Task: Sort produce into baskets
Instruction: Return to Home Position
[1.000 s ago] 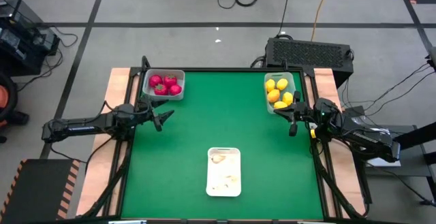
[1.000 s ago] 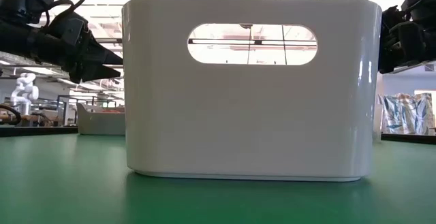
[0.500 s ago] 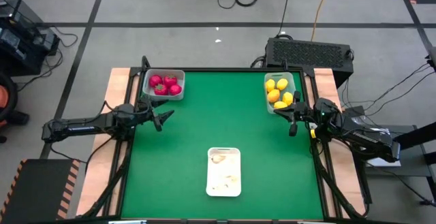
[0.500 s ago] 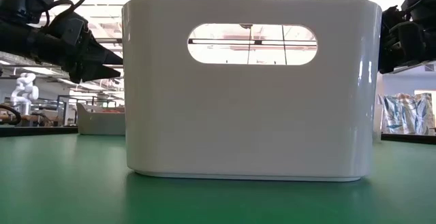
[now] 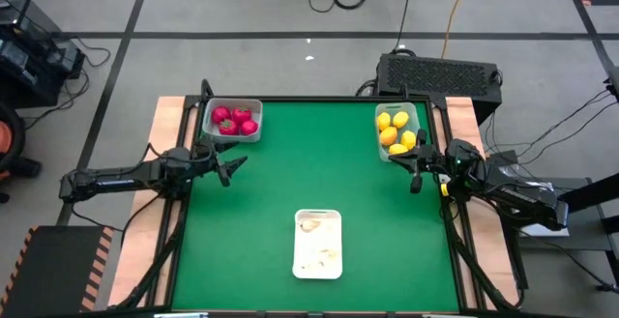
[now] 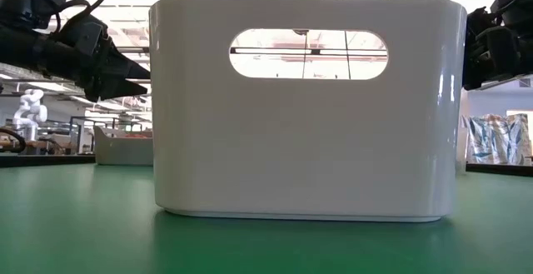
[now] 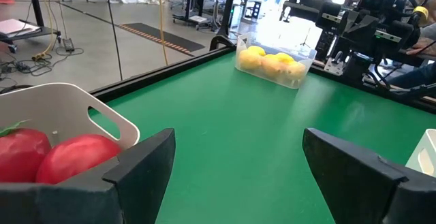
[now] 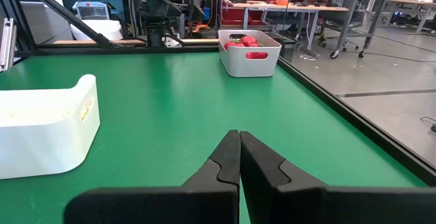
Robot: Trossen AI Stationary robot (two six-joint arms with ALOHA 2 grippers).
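Several round red pieces [image 5: 235, 120] lie in a whitish-grey tub [image 5: 232, 106] at the table's far left. Yellow and orange lemon-shaped pieces [image 5: 395, 130] lie in a pale green tub [image 5: 397, 110] at the far right. A white bin [image 5: 318, 244] stands at the table's near middle, with small pale pieces inside. My left gripper [image 5: 232, 166] is open and empty, just on the near side of the red tub [image 7: 61, 108]. My right gripper [image 5: 417, 179] is shut and empty, just on the near side of the lemon tub.
The white bin [image 6: 304, 107] fills the low view and hides most of the table behind it. A raised black rim [image 5: 319, 99] runs along the table's far edge. The green mat [image 5: 309, 173] lies bare between the two arms.
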